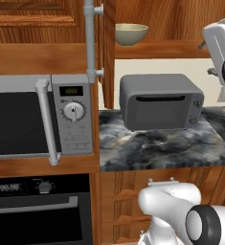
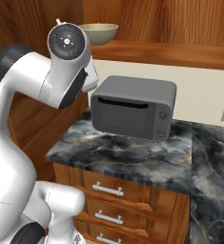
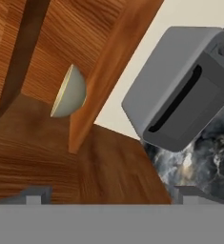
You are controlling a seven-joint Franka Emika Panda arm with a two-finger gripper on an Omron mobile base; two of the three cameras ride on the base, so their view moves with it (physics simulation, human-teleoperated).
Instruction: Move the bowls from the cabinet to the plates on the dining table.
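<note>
One grey-olive bowl (image 1: 130, 33) with a pale rim stands upright on the wooden shelf of the open cabinet (image 1: 171, 48), above the toaster oven. From the right base it shows as the bowl (image 2: 100, 32) at the shelf's left end (image 2: 170, 53). The rolled hand view has the bowl (image 3: 70, 93) lying sideways behind the shelf's edge (image 3: 112, 71). My gripper (image 3: 112, 195) is open wide with nothing between its fingertips (image 3: 35, 195), well short of the bowl. The plates and the dining table are out of view.
A grey toaster oven (image 1: 159, 101) sits on a small marbled counter (image 1: 162, 146) under the shelf. A microwave (image 1: 37, 115) with a long bar handle stands to the left above a built-in oven (image 1: 37, 210). Wooden drawers (image 2: 113, 190) are below the counter.
</note>
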